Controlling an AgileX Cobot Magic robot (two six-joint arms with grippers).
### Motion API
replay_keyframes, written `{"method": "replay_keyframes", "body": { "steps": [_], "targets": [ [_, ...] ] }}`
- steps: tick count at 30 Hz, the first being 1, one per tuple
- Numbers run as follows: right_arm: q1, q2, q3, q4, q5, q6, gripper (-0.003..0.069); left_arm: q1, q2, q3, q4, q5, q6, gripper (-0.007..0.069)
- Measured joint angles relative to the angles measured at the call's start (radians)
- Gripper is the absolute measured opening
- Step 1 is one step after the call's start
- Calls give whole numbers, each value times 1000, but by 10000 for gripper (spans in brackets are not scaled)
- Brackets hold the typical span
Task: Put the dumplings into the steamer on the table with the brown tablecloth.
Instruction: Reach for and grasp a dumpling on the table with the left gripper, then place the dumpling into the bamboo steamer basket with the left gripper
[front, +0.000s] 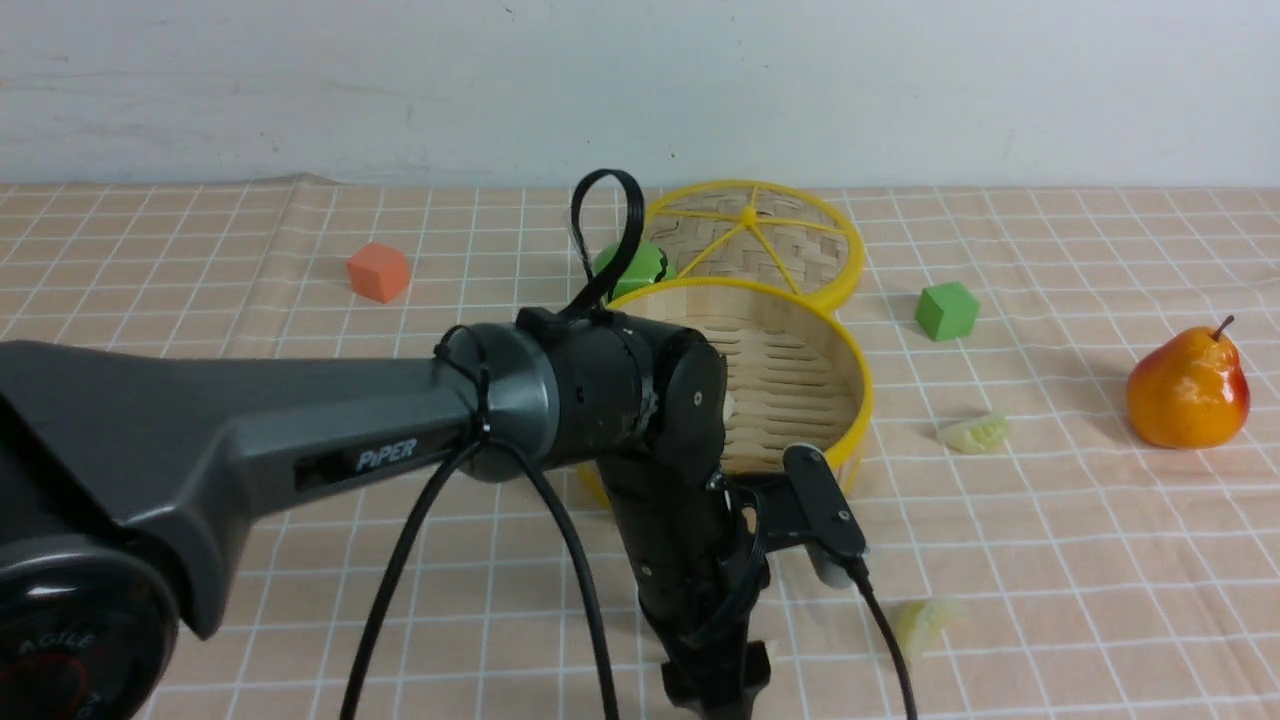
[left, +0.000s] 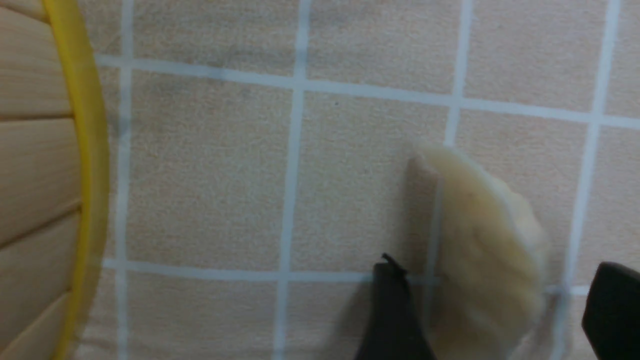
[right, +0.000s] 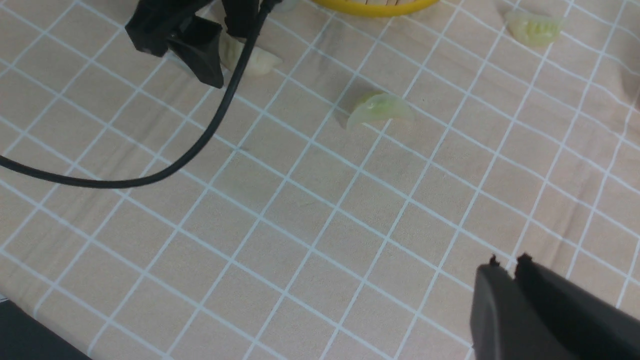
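Observation:
A whitish-cream dumpling (left: 485, 240) lies on the brown tablecloth (left: 210, 170), between the fingers of my left gripper (left: 497, 265). The jaws stand open on either side of it, the far finger (left: 612, 310) clear of it. The steamer (front: 800, 370) stands just behind; its yellow rim (left: 87, 150) shows in the left wrist view. Two pale green dumplings (front: 975, 432) (front: 925, 622) lie on the cloth to the steamer's right and front right. In the right wrist view they appear again (right: 532, 27) (right: 380, 107), with the cream dumpling (right: 252, 62). My right gripper (right: 505, 260) hovers shut and empty.
The woven lid (front: 755, 240) leans behind the steamer beside a green round object (front: 632, 265). An orange cube (front: 378, 271) sits at back left, a green cube (front: 946, 310) right of the steamer, a pear (front: 1188, 390) at far right. A black cable (right: 200, 145) trails from the left arm.

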Motion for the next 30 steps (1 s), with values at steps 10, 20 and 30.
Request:
{"method": "replay_keyframes", "body": {
  "steps": [10,20,30],
  "targets": [
    [0,0,0,0,1,0,74,-1,-11,-71,58,86,-162,185],
    [0,42,0,0,-1,86,75,90,-23,-510,217,215,-727,186],
    [0,213,0,1,7,183,87,183,219,-631,301,119,-942,186]
  ]
}}
